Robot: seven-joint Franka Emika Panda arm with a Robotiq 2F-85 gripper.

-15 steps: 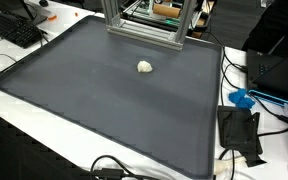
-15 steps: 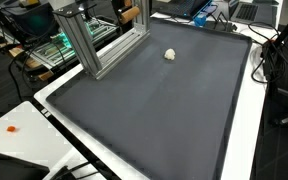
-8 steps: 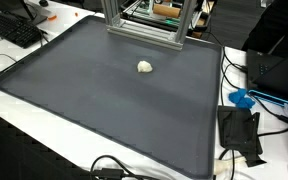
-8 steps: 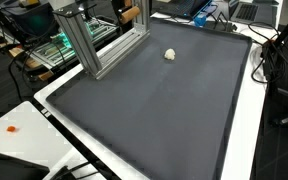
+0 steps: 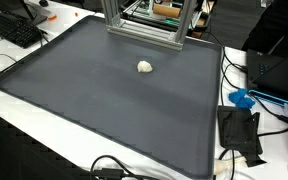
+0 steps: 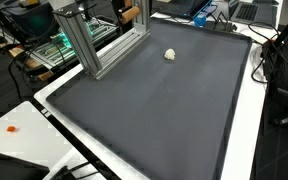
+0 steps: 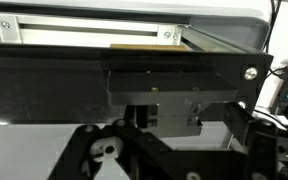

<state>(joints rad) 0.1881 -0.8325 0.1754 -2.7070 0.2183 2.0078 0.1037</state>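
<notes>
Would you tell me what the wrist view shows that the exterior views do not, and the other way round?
Wrist view only: the black gripper, low in the picture, facing a dark horizontal bar. Exterior views only: the dark grey mat with a small whitish lump on it. Shared: probably the silver aluminium frame, though the wrist view is too close to be sure.

In both exterior views: bright, even overhead light; dark mat matte and evenly lit, shadows faint and soft, picture sharp. Wrist view: dim, soft-focus; claw nearly silhouetted. Above claw, pale strip washed out.
</notes>
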